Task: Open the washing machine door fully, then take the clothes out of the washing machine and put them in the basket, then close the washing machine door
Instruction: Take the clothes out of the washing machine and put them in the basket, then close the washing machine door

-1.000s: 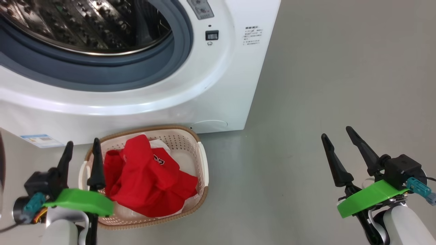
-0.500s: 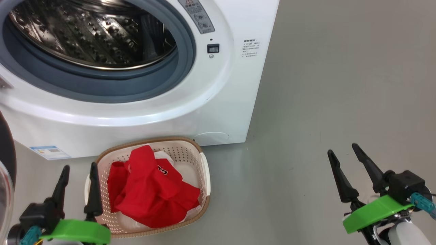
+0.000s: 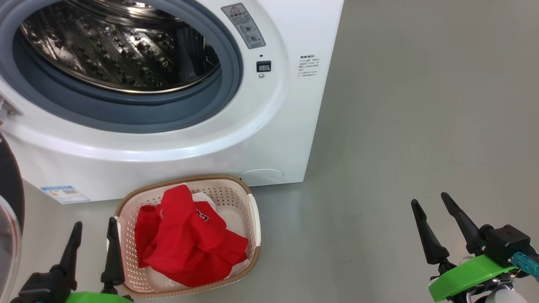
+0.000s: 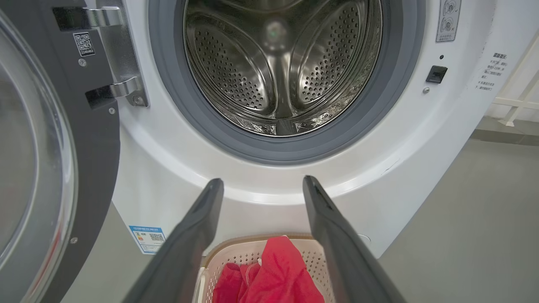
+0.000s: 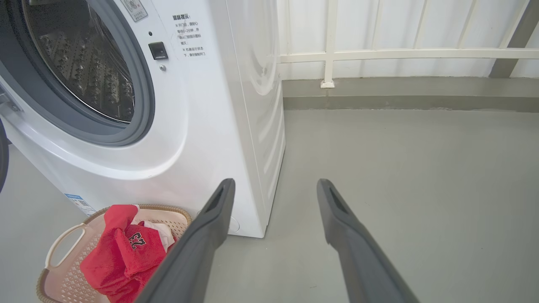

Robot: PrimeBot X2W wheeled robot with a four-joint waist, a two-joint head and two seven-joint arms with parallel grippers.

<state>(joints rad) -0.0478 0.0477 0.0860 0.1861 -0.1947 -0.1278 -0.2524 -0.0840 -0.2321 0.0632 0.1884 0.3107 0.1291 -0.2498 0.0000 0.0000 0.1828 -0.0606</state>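
The washing machine (image 3: 269, 126) stands with its steel drum (image 4: 278, 63) bare of fabric. Its door (image 4: 38, 160) is swung open to the left, and its black rim and glass show at the head view's left edge (image 3: 8, 210). On the floor in front, the basket (image 3: 254, 223) holds the red clothes (image 3: 189, 244), also visible in the right wrist view (image 5: 122, 252). My left gripper (image 3: 94, 223) is open beside the basket's left end, nothing between its fingers (image 4: 263, 181). My right gripper (image 3: 429, 200) is open over bare floor, far right of the basket (image 5: 276, 182).
Grey floor (image 3: 421, 105) stretches to the right of the machine. A white railing (image 5: 400, 54) and a low kerb run along the back. A blue label (image 3: 65, 194) sits at the machine's lower left corner.
The whole head picture has shifted downward, so the camera has moved and more of the drum shows. Both grippers sit lower in that view and stay open. Basket and clothes lie as before.
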